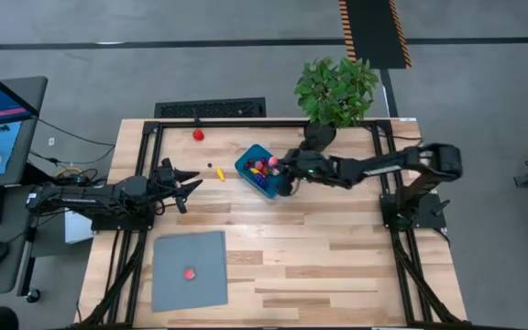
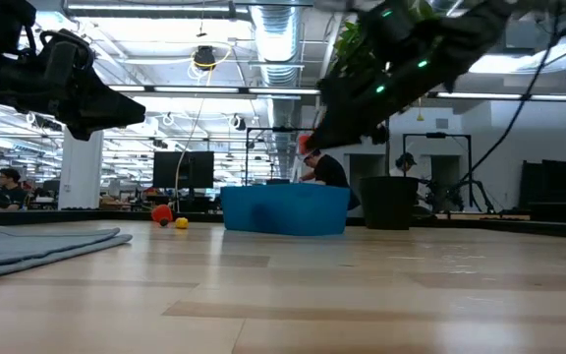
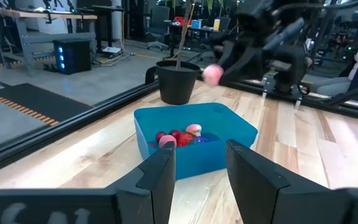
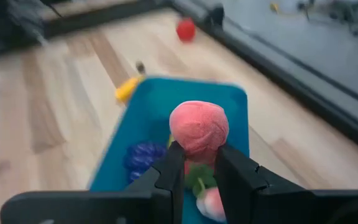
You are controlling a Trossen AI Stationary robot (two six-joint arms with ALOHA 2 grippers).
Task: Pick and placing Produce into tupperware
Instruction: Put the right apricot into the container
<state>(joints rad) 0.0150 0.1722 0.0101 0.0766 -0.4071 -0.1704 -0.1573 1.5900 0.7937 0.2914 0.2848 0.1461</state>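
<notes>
A pink produce piece (image 4: 199, 129) sits between the dark fingers of the right gripper (image 4: 199, 163); below it, the teal-blue tupperware (image 4: 146, 106) holds purple and red pieces.

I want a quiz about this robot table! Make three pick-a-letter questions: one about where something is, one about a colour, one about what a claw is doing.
1. Where is the right gripper?
A. over the blue tupperware
B. over the grey sheet
C. beside the keyboard

2. What colour is the piece of produce on the grey sheet?
A. purple
B. yellow
C. red

3. What is the left gripper doing?
A. squeezing a banana
B. open and empty
C. gripping the plant pot

Answers:
1 A: the high view shows it above the container.
2 C: a small red piece lies on the sheet.
3 B: the left wrist view shows its jaws apart with nothing between them, while the right wrist view shows the right gripper's jaws pinching a pink piece.
</notes>
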